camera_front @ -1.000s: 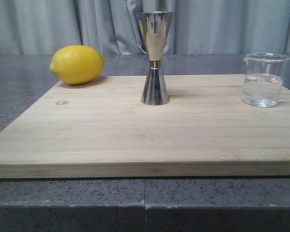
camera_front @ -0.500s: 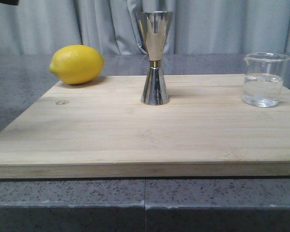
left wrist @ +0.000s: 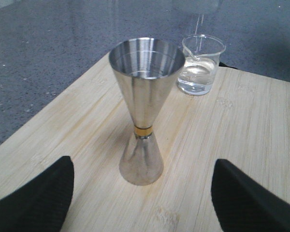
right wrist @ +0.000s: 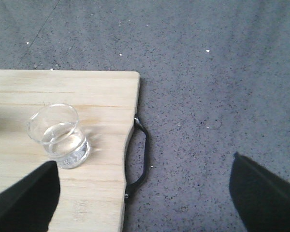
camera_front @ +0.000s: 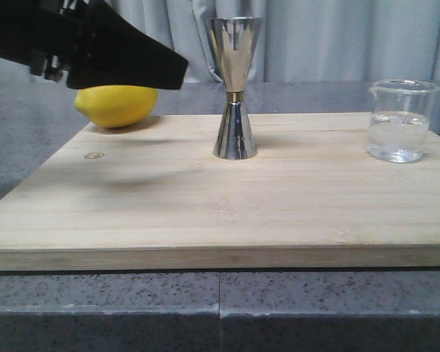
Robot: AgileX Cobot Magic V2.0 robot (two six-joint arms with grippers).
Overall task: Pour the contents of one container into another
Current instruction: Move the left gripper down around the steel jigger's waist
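Nothing gripped yet; judged as the reach phase. Left hand (left wrist: pixel 142 203) has its fingers wide apart, framing the jigger (left wrist: pixel 144 108) in its wrist view with clear board on both sides. In the front view the left arm (camera_front: pixel 95 51) hangs high over the left side of the cutting board (camera_front: pixel 220 213), in front of the lemon (camera_front: pixel 116 104). Jigger (camera_front: pixel 235 88) stands upright mid-board, looks empty. Beaker (camera_front: pixel 400 121) sits at the board's far right edge, part full of clear liquid, well apart from the jigger. Right hand (right wrist: pixel 145 193) is also spread open, hovering off the board edge, beaker (right wrist: pixel 60 135) just beside one finger. Advice: left hand should clamp the jigger at the gold-banded waist to steady it, since tall and narrow likely means tippy. Right hand should take the beaker low on the wall, lip turned toward the jigger.
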